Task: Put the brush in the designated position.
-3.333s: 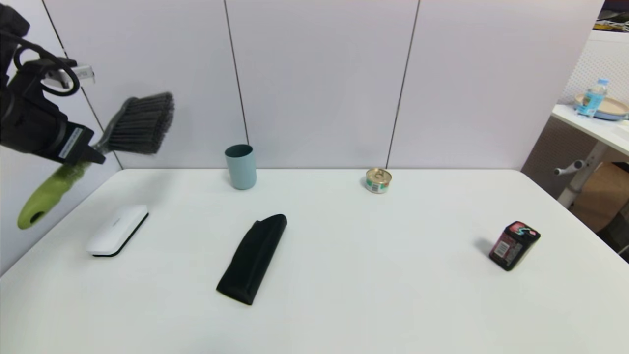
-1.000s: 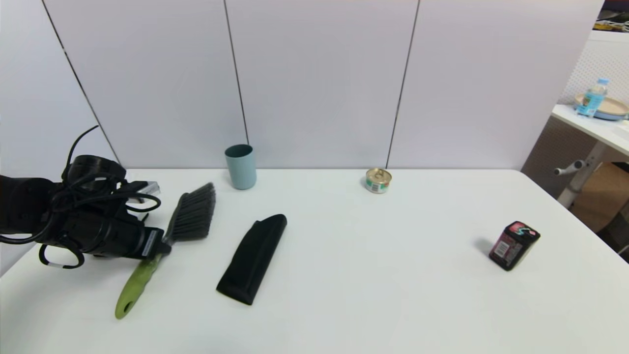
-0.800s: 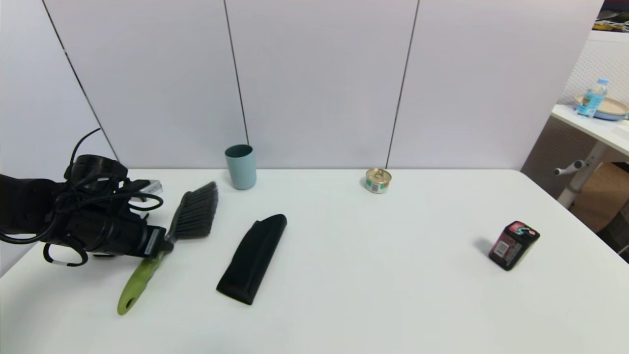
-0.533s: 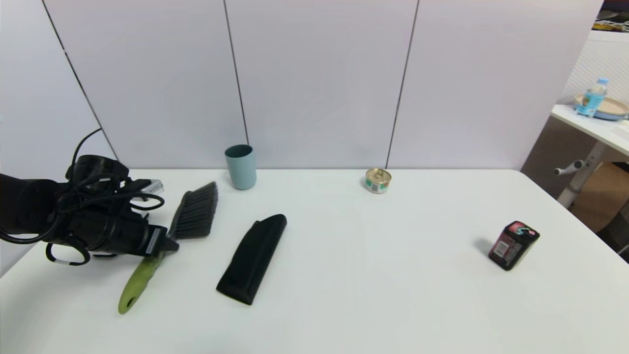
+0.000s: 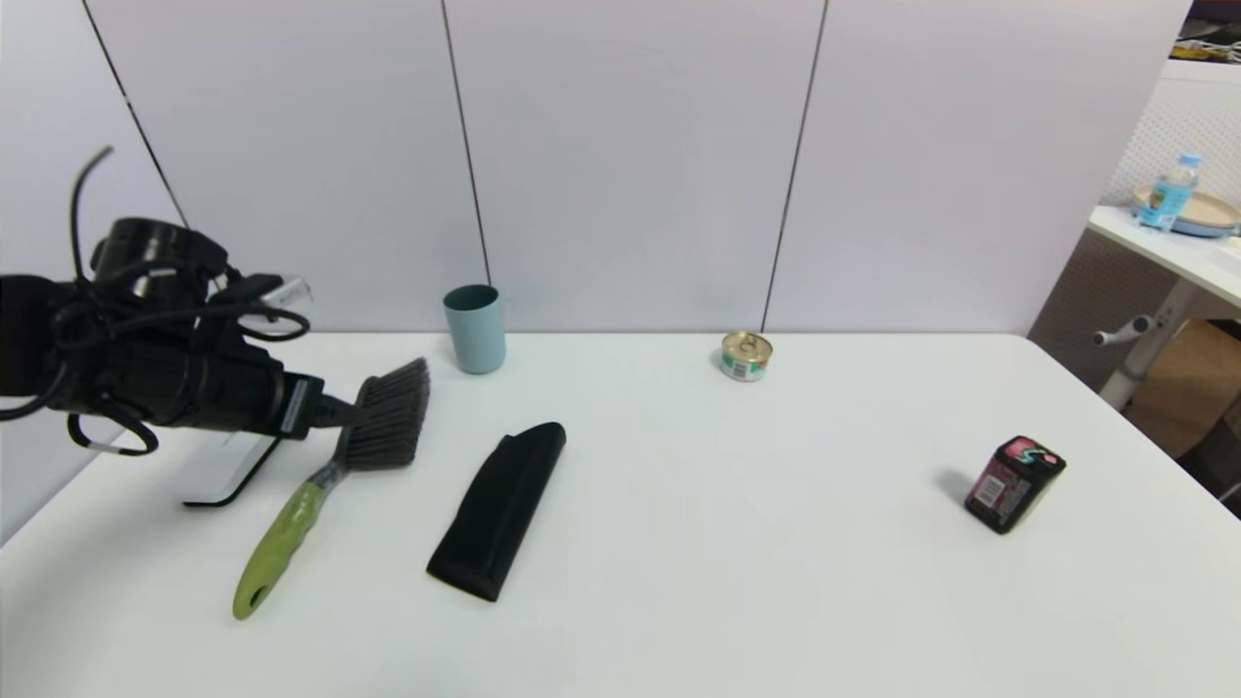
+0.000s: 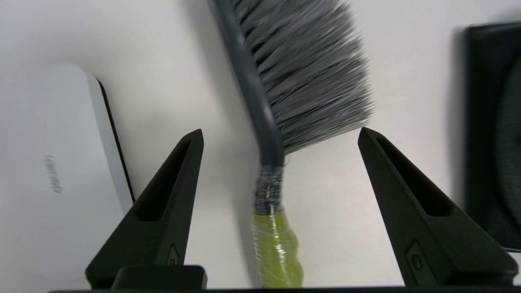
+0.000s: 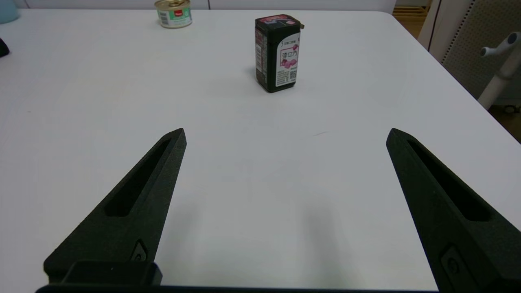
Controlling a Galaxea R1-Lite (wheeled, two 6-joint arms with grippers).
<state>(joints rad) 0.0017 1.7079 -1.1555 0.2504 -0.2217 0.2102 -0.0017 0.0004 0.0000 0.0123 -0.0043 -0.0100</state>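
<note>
The left gripper [image 6: 280, 136] hangs wide open above the brush [image 5: 325, 475], gripping nothing. The brush lies flat on the white table [image 5: 737, 582], between a white block [image 5: 221, 467] and a black pouch [image 5: 499, 509] (touching neither). Pale wall panels [image 5: 630, 165] rise behind the brush. The right gripper [image 7: 286, 134], also spread and empty, sits apart from it.

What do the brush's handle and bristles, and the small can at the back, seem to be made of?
Brush handle: likely glossy lime-green plastic, with shine in the left wrist view. Bristles: probably matte grey synthetic fibre, fine fanned strands. Can: apparently metal, given its shiny gold lid; paper label.
</note>
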